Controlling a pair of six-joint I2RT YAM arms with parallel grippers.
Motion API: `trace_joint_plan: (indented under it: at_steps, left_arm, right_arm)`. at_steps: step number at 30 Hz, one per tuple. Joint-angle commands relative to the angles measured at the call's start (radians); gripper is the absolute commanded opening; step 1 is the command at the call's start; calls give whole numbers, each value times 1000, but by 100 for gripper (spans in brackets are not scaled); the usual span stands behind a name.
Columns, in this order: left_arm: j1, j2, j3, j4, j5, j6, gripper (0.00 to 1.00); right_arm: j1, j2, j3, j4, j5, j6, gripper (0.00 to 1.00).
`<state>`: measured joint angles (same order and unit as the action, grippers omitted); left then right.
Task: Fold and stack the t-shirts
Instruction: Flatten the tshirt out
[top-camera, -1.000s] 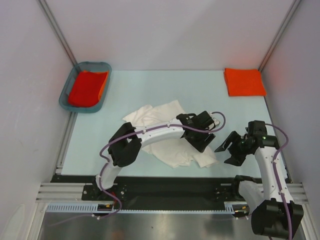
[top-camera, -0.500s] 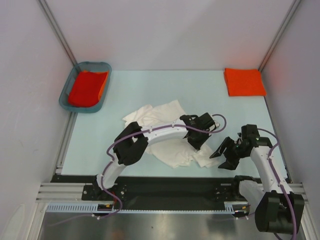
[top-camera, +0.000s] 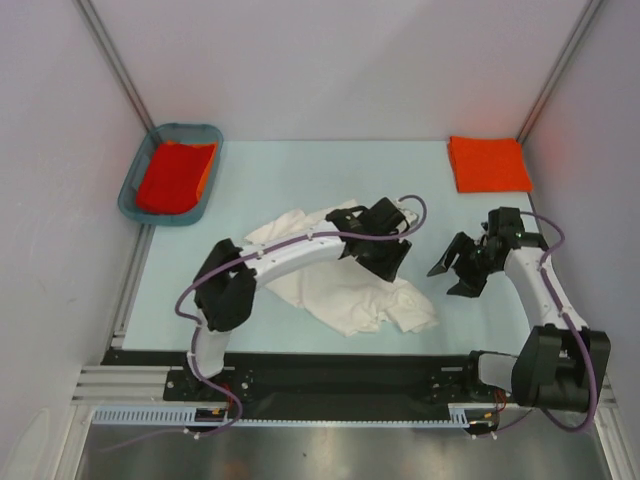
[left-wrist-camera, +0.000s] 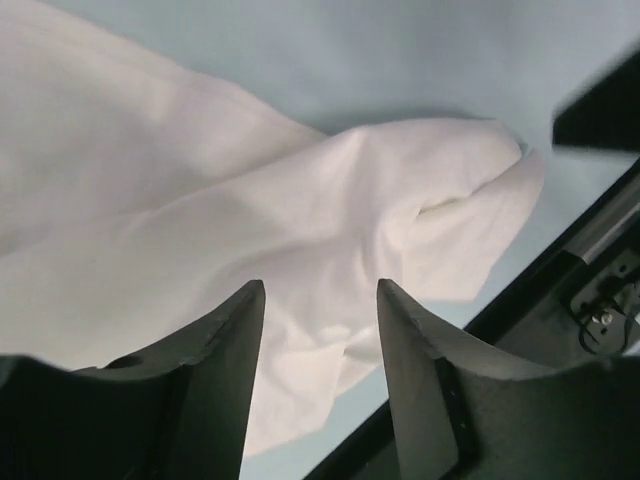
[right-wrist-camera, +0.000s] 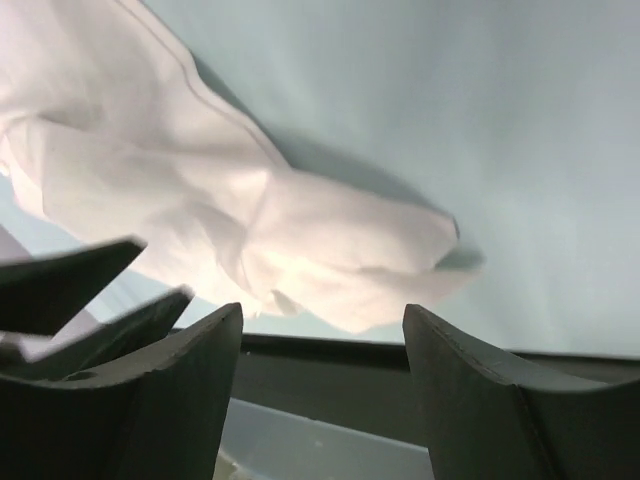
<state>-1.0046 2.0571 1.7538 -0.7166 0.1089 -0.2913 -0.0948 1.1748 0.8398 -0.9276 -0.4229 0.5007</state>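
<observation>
A white t-shirt (top-camera: 345, 295) lies crumpled on the pale table, its print hidden. It also shows in the left wrist view (left-wrist-camera: 250, 220) and in the right wrist view (right-wrist-camera: 300, 240). My left gripper (top-camera: 388, 262) hovers open and empty over the shirt's right part. My right gripper (top-camera: 448, 278) is open and empty, to the right of the shirt and apart from it. A folded orange-red t-shirt (top-camera: 488, 163) lies at the back right corner. Another orange-red t-shirt (top-camera: 175, 175) lies in the teal basket (top-camera: 131, 181).
The teal basket stands at the back left by the wall. Grey walls close the table on three sides. A black rail (top-camera: 330, 365) runs along the near edge. The table's back middle (top-camera: 330, 170) is bare.
Both grippers have moved away from the near edge, toward the back. The left gripper drew back over the shirt; the right gripper moved off the shirt's right corner. The shirt lies as before.
</observation>
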Motion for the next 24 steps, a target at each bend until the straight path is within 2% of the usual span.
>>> trace_joint_plan:
  at_steps: [1, 3, 5, 7, 8, 11, 14, 15, 17, 18, 19, 20, 21, 22, 24]
  left_arm:
    - [30, -198, -75, 23, -9, -52, 56]
    - [50, -311, -167, 34, -11, -87, 65]
    - [64, -392, -250, 42, 3, -127, 67]
    - [84, -521, -414, 55, 18, -210, 67]
    - [90, -567, -478, 80, 24, -236, 63]
    - [133, -751, -782, 135, 49, -345, 64]
    - [217, -915, -901, 144, 40, -397, 75]
    - [280, -948, -946, 141, 35, -391, 76]
    - [352, -1020, -961, 112, 25, -361, 79]
    - [432, -1032, -946, 99, 15, -312, 80]
    - [470, -1040, -930, 89, 15, -281, 84]
    - [512, -1037, -912, 94, 26, -248, 92]
    - [587, -1008, -866, 100, 53, -171, 98]
    - [616, -979, -837, 108, 57, -136, 100]
    - [670, -849, -728, 121, 61, -50, 99]
  right_arm:
    - [10, 100, 76, 47, 36, -77, 70]
    - [61, 170, 106, 62, 29, -103, 73]
    - [90, 209, 119, 75, 27, -116, 77]
    - [121, 253, 122, 104, 42, -125, 79]
    - [127, 267, 125, 110, 50, -128, 79]
    - [185, 324, 149, 127, 43, -158, 77]
    - [249, 387, 174, 127, 104, -179, 77]
    - [259, 402, 174, 133, 107, -185, 77]
    - [273, 434, 173, 157, 85, -180, 74]
    - [285, 444, 170, 165, 78, -174, 72]
    - [290, 451, 170, 170, 70, -171, 71]
    - [294, 466, 170, 174, 76, -171, 70]
    - [300, 470, 179, 173, 85, -169, 67]
    - [302, 470, 182, 171, 104, -168, 65]
    - [299, 461, 193, 168, 122, -168, 61]
